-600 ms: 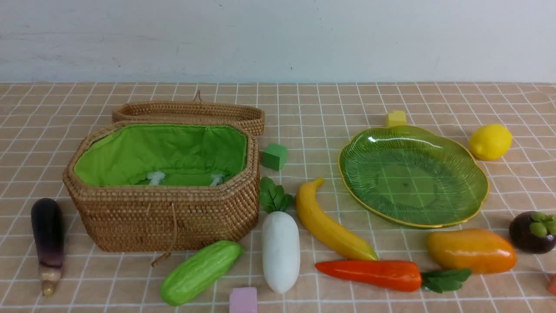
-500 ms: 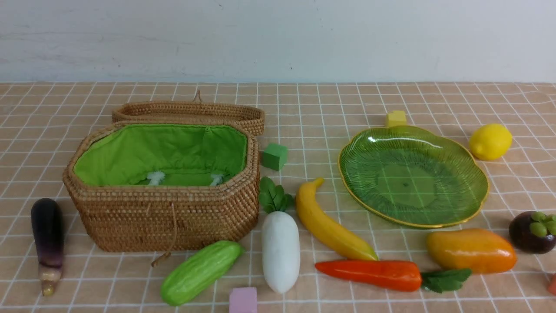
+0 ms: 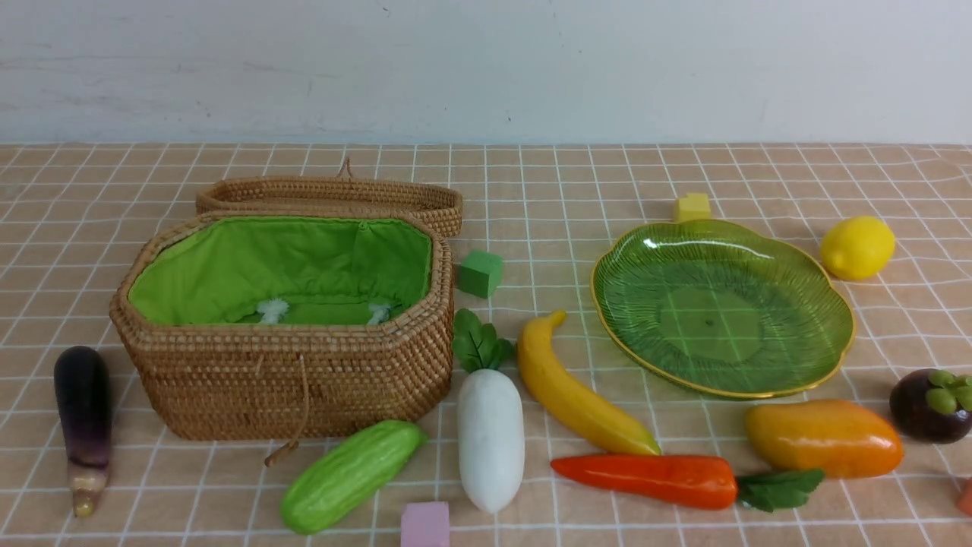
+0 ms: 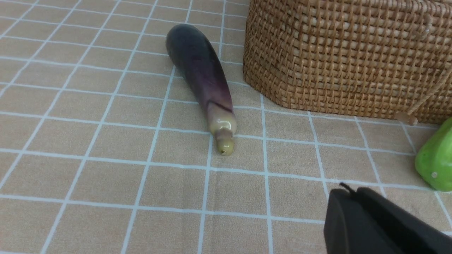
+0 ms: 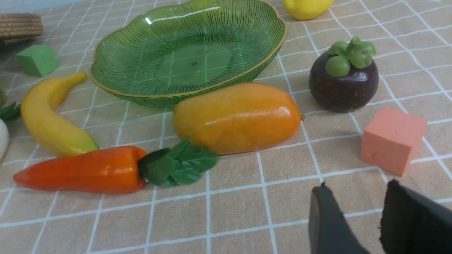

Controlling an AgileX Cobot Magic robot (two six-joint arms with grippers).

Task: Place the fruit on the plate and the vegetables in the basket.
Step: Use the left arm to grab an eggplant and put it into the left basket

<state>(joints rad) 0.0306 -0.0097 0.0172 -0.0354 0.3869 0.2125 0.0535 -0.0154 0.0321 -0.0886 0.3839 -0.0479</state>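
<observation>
Front view: tan checked tablecloth point(image 3: 577, 190), white wall point(image 3: 486, 68)

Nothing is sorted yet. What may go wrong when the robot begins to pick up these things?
1. The carrot has leaves that seem to touch the mango; lifting either may drag the other.
2. The mango lies close to the rim of the plate, so grasping it may bump the plate.
3. The round lemon may roll if pushed.

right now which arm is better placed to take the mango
Right. The mango lies on the robot's right beside the plate, just ahead of the right gripper, whose jaws stand open. The left gripper is shut, over by the eggplant and basket on the left.
</observation>
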